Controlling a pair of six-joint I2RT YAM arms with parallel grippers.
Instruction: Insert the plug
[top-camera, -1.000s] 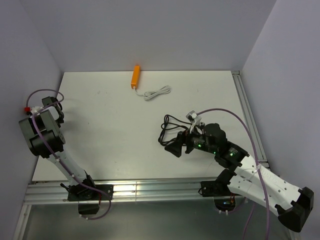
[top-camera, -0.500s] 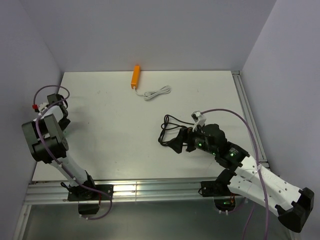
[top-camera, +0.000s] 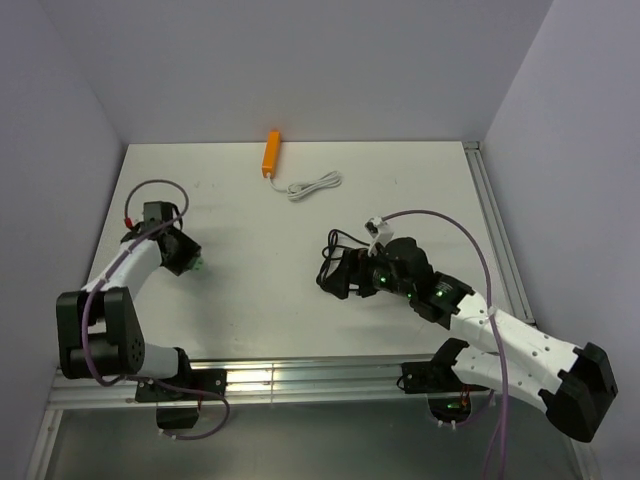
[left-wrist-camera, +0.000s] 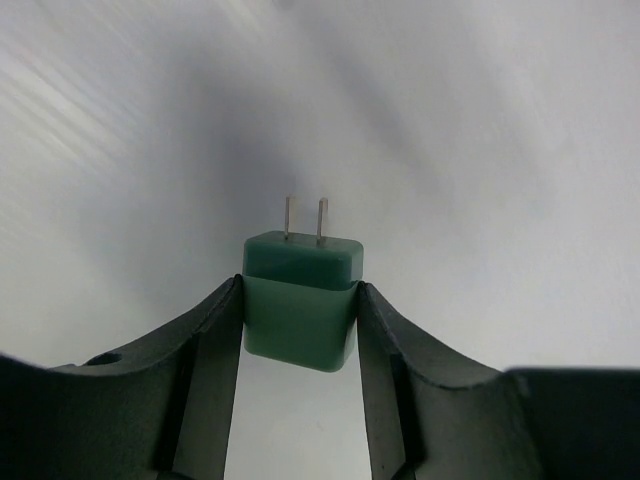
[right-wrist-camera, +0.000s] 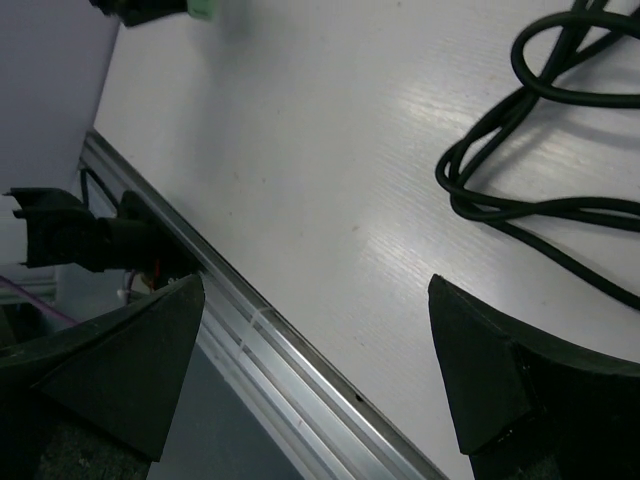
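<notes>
Well apart from the orange rectangular plastic power strip (top-camera: 271, 153), on its near-left, the left gripper (left-wrist-camera: 300, 290) is clenched on a small green plastic two-pronged plug (left-wrist-camera: 301, 320). Near-right of that strip, the right gripper (top-camera: 338, 281) hangs released, its jaws wide.

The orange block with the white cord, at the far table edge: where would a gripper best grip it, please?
Probably from above, across the narrow width of the orange block at mid-length, squeezing its two long sides. It seems to lie flat, a slim bar, and the white cord leaves its near end, so avoid that end.
</notes>
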